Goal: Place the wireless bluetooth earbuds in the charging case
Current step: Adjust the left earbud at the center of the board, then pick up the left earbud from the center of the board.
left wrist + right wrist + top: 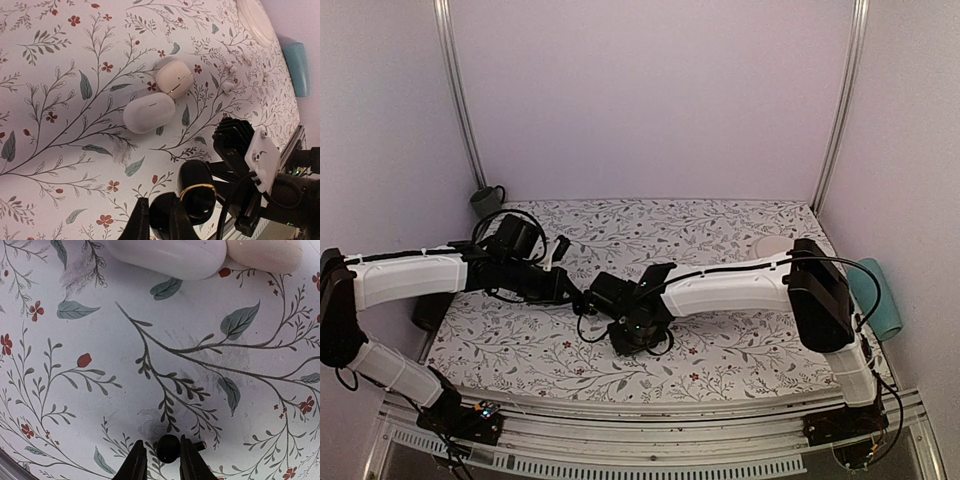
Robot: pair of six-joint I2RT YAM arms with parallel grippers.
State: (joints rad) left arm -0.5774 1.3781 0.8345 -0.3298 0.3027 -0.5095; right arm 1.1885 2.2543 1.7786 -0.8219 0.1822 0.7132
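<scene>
Top external view gives us only the two arms meeting over the flower-printed tablecloth (720, 215); their fingertips and the small things under them are hidden there. From the left wrist we see the left gripper (159, 206) clamped on the small glossy black charging case (196, 192). The case's rounded end, with a thin gold ring, sticks out beside the fingers, and we cannot tell whether anything lies in it. Near the case lies the white oval pebble-shaped plastic case (149, 113), and a cream pebble-shaped case (174, 79) with a fine seam touches the white pebble's far end; neither shows its inside. Only the right wrist shows us a tiny black earbud (168, 449) with a short stem, lying on the cloth near the white pebble but apart from it. The right gripper (162, 445) has a finger close on each side of the earbud. Whether the fingers pinch it, we cannot tell.
</scene>
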